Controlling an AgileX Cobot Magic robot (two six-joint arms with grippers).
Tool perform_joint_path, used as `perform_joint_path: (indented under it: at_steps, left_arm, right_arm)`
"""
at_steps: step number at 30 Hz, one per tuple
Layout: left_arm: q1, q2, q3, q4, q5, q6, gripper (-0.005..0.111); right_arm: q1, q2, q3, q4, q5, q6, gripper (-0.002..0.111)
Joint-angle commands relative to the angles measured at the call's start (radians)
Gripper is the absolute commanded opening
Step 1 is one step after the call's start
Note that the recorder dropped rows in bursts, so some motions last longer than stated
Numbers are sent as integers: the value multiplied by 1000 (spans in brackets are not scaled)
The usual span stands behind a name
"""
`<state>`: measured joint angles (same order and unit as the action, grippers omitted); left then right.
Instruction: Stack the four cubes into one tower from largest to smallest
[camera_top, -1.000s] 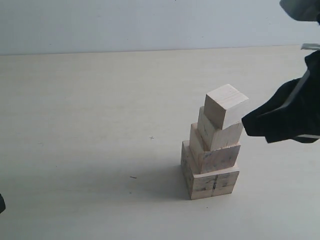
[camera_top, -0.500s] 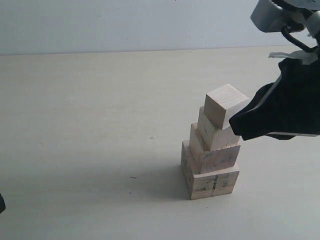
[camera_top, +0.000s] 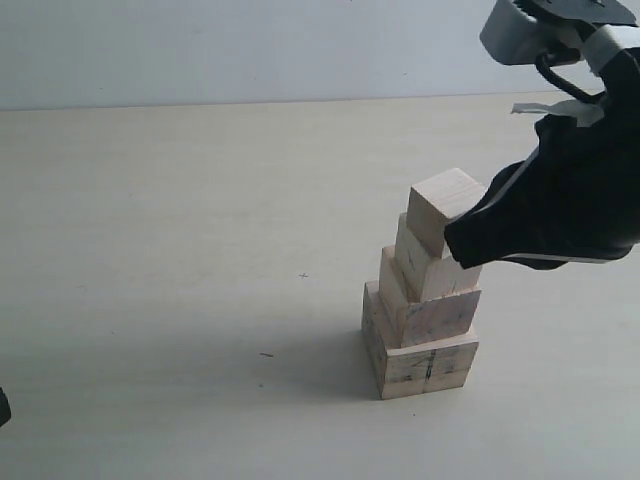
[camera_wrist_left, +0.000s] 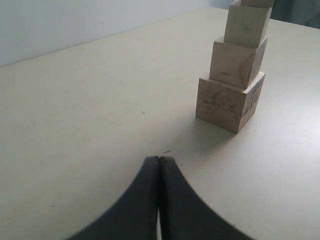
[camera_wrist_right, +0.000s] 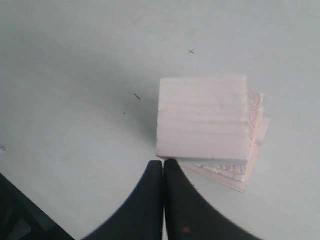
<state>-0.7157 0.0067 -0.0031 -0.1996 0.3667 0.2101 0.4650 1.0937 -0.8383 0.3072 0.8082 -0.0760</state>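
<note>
The four cubes stand as a stepped tower (camera_top: 425, 300) of pale wood, right of centre on the table. The largest (camera_top: 425, 365), with a dark seam, is at the base and the smallest (camera_top: 437, 205) sits on top, overhanging to the right. My right gripper (camera_top: 452, 245) is shut, empty, with its tip against the top cube's right side. From the right wrist, the shut tips (camera_wrist_right: 163, 162) meet the edge of the smallest cube (camera_wrist_right: 202, 117), and lower cubes (camera_wrist_right: 256, 132) peek out beside it. My left gripper (camera_wrist_left: 159, 159) is shut, well above the table, well away from the tower (camera_wrist_left: 235, 75).
The pale tabletop (camera_top: 200, 250) stretches left of the tower to a light wall (camera_top: 250, 50) at the back. A small dark fleck (camera_top: 266, 354) and a tiny cross mark (camera_top: 303, 275) lie on the table. A dark bit of the left arm (camera_top: 2, 406) shows at the lower left edge.
My right gripper has moved left, from just clear of the tower to its tip against the top cube. The cubes have barely shifted. Nothing else has moved.
</note>
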Motion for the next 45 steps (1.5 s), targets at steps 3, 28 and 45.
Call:
perform_joint_path:
  at_steps: [3,28,45]
  left_arm:
    - [1,-7,3,3,-6,0,0]
    - [1,-7,3,3,-6,0,0]
    - [1,-7,3,3,-6,0,0]
  right_arm:
    - [0,1,5,2,-39,-11,0]
    - [0,-87,5,8,43,-33,0]
    - [-2,-256,123,-106,8,114,0]
